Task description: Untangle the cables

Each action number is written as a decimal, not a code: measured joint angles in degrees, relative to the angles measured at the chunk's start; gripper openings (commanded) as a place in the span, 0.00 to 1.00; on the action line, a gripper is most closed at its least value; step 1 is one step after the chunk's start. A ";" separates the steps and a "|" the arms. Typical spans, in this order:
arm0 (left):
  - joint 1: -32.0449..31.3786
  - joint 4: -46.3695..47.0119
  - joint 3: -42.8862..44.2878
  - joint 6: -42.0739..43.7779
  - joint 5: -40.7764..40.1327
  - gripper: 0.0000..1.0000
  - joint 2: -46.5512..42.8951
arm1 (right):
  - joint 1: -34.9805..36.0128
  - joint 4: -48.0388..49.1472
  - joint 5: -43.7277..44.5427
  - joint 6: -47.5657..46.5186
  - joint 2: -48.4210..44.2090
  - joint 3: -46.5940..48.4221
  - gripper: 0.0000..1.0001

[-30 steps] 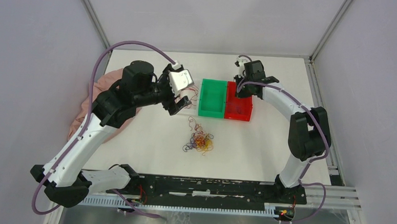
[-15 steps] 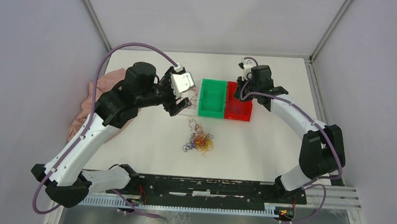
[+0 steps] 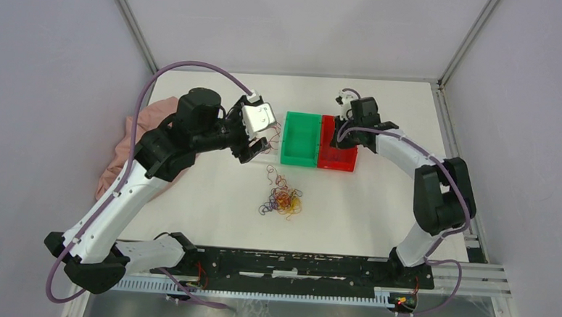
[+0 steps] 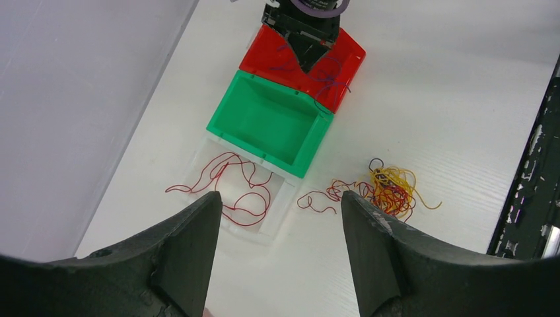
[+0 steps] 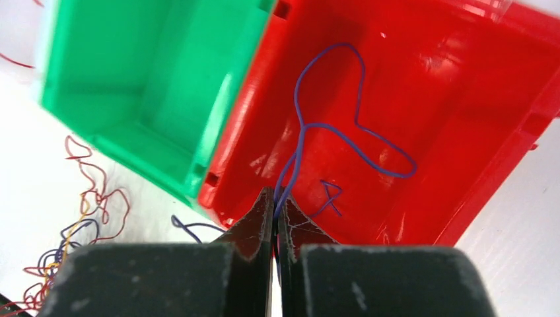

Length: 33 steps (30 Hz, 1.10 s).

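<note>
Right now the fingers of my right gripper are pinched fully together on the purple cable, which trails out from between the tips and loops across the floor of the red bin below. The fingers of my left gripper stand wide apart with nothing between them, hovering over a dark red cable that lies loose on a clear tray just beside the green bin. Further out, the clump of cables, with yellow-orange, red and purple strands, sits on the table, apart from both bins and nearer the arm bases. I reckon these wires weigh almost nothing, are limp and springy, and will drag their neighbours along wherever they are looped together. I'd pinch a single strand at a free end or an outlying loop at the clump's edge, not the dense middle, and lift slowly.
</note>
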 measured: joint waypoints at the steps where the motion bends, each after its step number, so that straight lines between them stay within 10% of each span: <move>1: 0.00 0.00 0.00 0.11 0.00 0.73 -0.02 | -0.26 -0.28 0.02 0.13 1.11 0.09 0.08; 22: 0.00 -0.04 0.00 0.22 1.27 0.69 0.02 | -1.99 -3.17 7.15 -4.22 10.67 14.08 0.24; 27: 0.00 -0.07 0.00 0.33 1.29 0.82 0.15 | -1.99 -3.15 7.32 -4.20 10.82 11.50 0.37; 33: 0.07 -0.02 -0.09 0.35 0.96 1.00 0.79 | -1.31 -3.26 8.57 -4.22 4.09 10.12 0.82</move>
